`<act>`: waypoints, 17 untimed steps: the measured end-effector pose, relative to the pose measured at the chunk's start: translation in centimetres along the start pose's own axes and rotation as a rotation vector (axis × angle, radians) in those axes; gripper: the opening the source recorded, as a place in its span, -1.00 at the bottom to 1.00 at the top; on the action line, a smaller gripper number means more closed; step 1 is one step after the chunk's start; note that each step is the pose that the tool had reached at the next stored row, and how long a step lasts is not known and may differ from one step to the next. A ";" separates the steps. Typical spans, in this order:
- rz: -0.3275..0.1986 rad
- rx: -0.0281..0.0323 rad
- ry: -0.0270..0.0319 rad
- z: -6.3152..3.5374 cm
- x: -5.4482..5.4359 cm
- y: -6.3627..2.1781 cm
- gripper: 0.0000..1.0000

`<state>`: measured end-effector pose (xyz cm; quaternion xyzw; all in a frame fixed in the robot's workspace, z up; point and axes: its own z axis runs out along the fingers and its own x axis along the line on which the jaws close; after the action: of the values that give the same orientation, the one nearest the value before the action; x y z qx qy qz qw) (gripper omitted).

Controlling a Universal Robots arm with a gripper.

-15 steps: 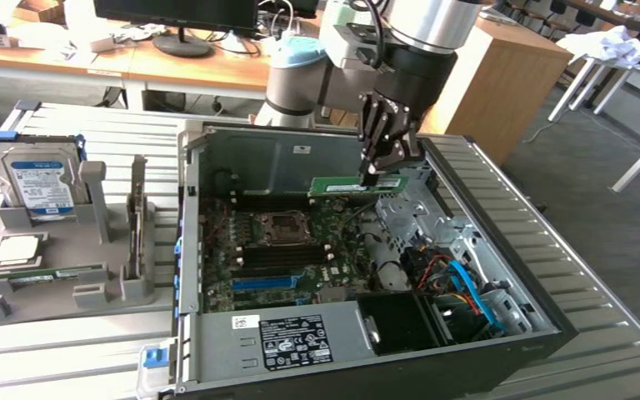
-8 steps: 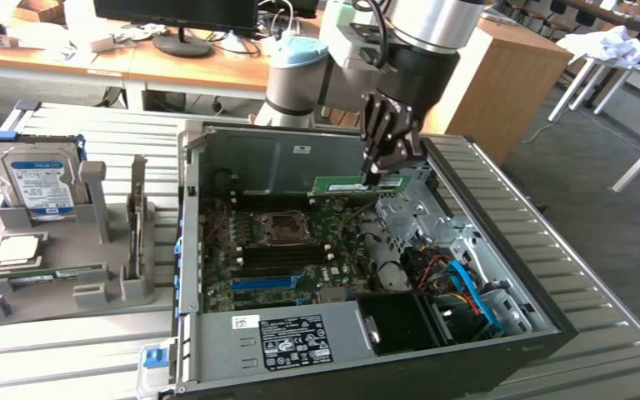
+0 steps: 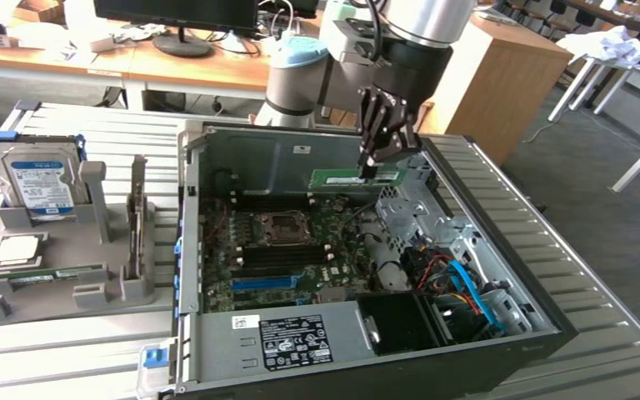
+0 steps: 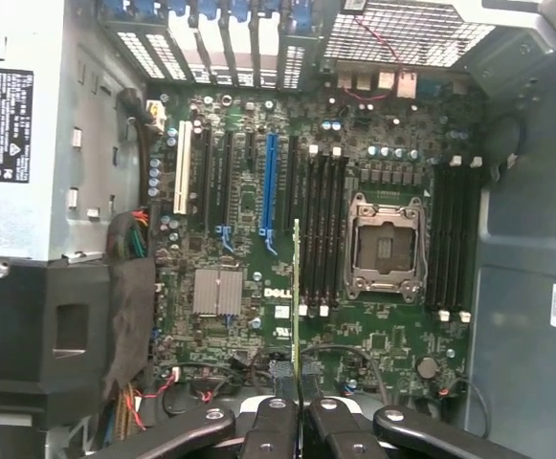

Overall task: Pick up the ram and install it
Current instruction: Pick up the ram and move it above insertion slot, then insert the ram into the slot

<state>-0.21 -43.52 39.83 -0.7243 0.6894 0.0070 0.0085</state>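
Observation:
My gripper hangs over the far side of the open computer case, shut on the ram. The ram is a thin green stick, held on edge and level, above the motherboard. In the wrist view the ram shows edge-on, rising from between the black fingers of my gripper. It lines up beside the black memory slots, left of the CPU socket. A second bank of memory slots lies on the socket's other side. The long blue slot is nearby.
At the exterior view's left, a grey holder carries a silver hard drive, a CPU chip and another green stick. Inside the case are the power supply and blue and red cables.

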 end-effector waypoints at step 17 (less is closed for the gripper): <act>0.000 0.0000 0.0006 0.14 -0.6 0.17 -0.76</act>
<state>-0.41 -42.92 39.71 -0.7243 0.6894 0.0067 0.0083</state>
